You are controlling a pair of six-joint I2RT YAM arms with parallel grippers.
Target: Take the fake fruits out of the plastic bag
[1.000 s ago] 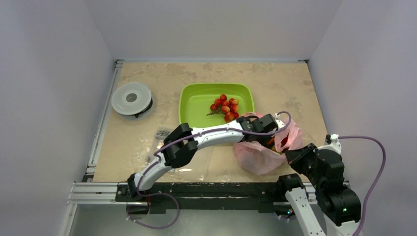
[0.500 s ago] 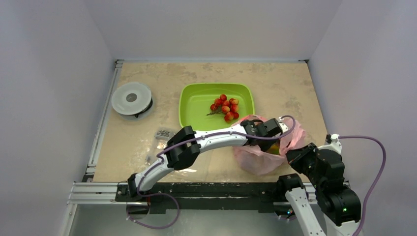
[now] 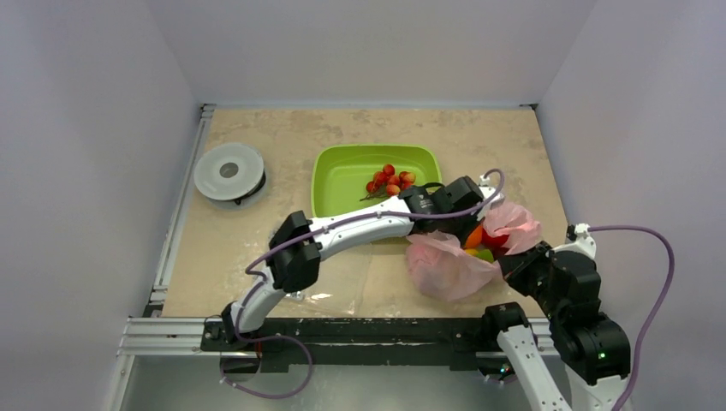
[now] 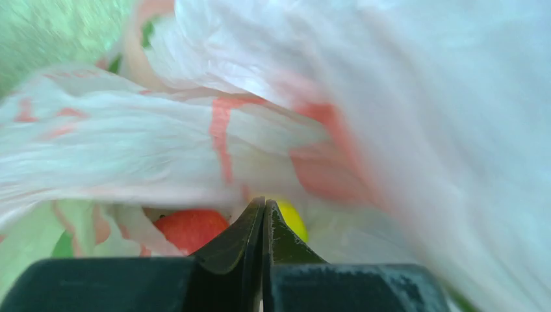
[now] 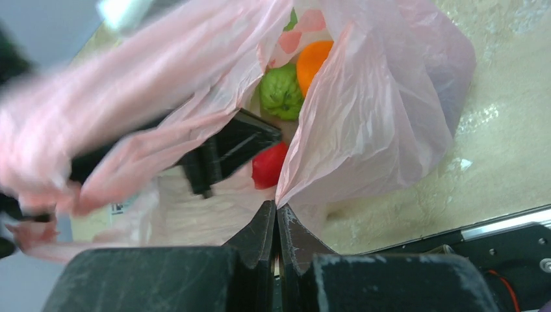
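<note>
Starting at the far left of the surface (image 3: 257, 141), find a white round reel (image 3: 229, 171) lying flat near the left rail, well apart from everything else. Next, toward the middle, a green tray (image 3: 342, 195) with a cluster of small red berries (image 3: 390, 181) in its right half. Stretching from the near-left base past the tray's near edge, the left arm (image 3: 360, 231), white with black joints.

At its tip, the left end effector (image 4: 263, 207): jaws pressed together, tips pushed in among folds of the plastic bag (image 3: 449, 267). Cannot tell whether any film is nipped between them, since the wrist view is blurred there. Just beyond those tips, a red fruit (image 4: 190, 227) to the left and a yellow fruit (image 4: 292, 220) to the right, both partly hidden.

Bag itself: pink, translucent, crumpled, resting on the surface just right of the tray, mouth gaping, one flap raised on the far right side. Fake fruits (image 3: 481, 242) still inside that mouth. From the right wrist view, an orange fruit (image 5: 313, 58) touching a bumpy green fruit (image 5: 281, 94). Lower down, the red fruit just beside the left arm's black fingers (image 5: 227, 146).

Farthest right, the right end effector (image 5: 277, 211): jaws clamped together on the bag's near edge, film running straight down into the tips.
</note>
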